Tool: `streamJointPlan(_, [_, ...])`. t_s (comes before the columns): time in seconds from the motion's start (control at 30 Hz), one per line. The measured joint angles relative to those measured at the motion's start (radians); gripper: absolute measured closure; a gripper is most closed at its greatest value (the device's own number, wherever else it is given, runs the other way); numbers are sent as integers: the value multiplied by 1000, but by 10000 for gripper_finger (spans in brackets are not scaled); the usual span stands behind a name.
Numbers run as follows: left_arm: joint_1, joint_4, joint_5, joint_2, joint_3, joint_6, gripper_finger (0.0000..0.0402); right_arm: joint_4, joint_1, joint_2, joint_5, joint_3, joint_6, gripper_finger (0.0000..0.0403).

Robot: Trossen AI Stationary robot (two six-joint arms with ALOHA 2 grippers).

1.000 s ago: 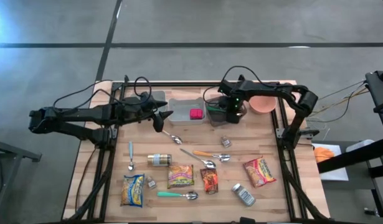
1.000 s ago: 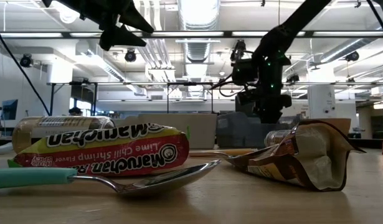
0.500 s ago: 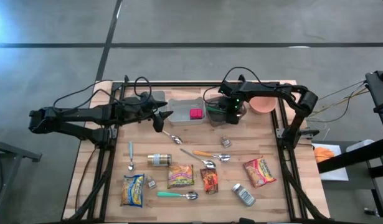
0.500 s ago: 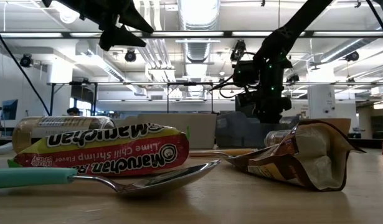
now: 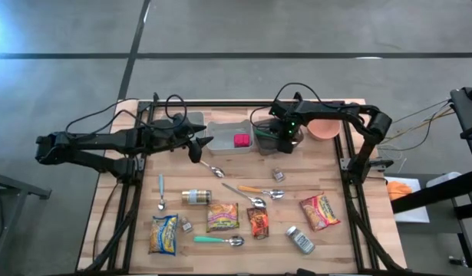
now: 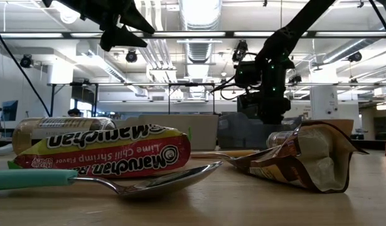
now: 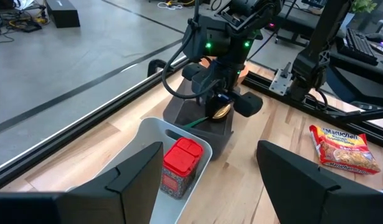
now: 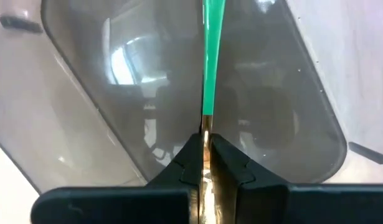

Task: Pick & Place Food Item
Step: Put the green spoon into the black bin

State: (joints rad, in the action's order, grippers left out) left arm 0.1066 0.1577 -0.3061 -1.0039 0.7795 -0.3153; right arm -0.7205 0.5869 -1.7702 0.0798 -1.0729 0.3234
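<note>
Right gripper (image 5: 279, 138), upper centre of the high view, has its jaws pinched tight on a green-handled metal spoon (image 8: 210, 59) over the dark grey plastic bin (image 5: 277, 145). Left gripper (image 5: 206, 143) hovers with jaws parted, empty, beside the pale tray (image 5: 220, 132) holding a red-capped jar (image 5: 241, 140) on the wooden tabletop (image 5: 320, 172).

A smooth grey concrete floor (image 5: 243, 31) lies all round the wooden table (image 5: 328, 241), crossed by dark seams — one running straight across. Overhead hang long strip lights (image 6: 196, 9) and silver ducts (image 6: 194, 53), with white walls (image 6: 10, 85) behind.
</note>
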Motion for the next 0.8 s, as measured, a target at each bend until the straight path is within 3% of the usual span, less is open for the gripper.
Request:
streamJointPlan(0.23, [0, 0, 0, 0, 0, 0, 139, -8, 0, 2, -29, -2, -137, 392])
streamJointPlan(0.8, [0, 1, 0, 0, 0, 0, 139, -9, 0, 10, -26, -38, -166, 392])
